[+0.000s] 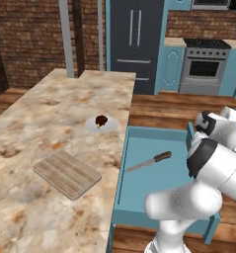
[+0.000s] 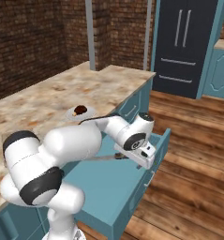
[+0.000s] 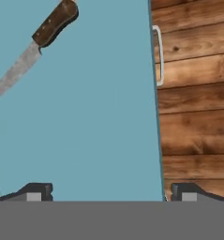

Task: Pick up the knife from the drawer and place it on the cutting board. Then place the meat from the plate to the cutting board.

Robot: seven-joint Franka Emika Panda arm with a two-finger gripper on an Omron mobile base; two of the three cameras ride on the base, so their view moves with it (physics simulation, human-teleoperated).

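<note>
The teal drawer [image 1: 154, 190] stands pulled out from the marble island. In it the knife [image 1: 149, 161] lies at a slant, brown handle toward the far right. In the hand view the knife [image 3: 38, 42] sits at the upper left on the drawer floor [image 3: 94, 122]. My gripper [image 3: 111, 193] hovers open over the drawer's bare floor near its front edge, well apart from the knife, with nothing between its fingers. The hand [image 2: 138, 152] points down over the drawer. The wooden cutting board [image 1: 66, 174] lies on the counter, and the meat [image 1: 101, 120] sits on the white plate [image 1: 92, 126] behind it.
The drawer's silver bar handle [image 3: 158, 56] runs along its front, with wooden floor [image 3: 197, 103] beyond. My own arm [image 1: 208, 173] stands at the drawer's right side. A dark fridge [image 1: 134, 39] and a stove [image 1: 204, 66] are at the back.
</note>
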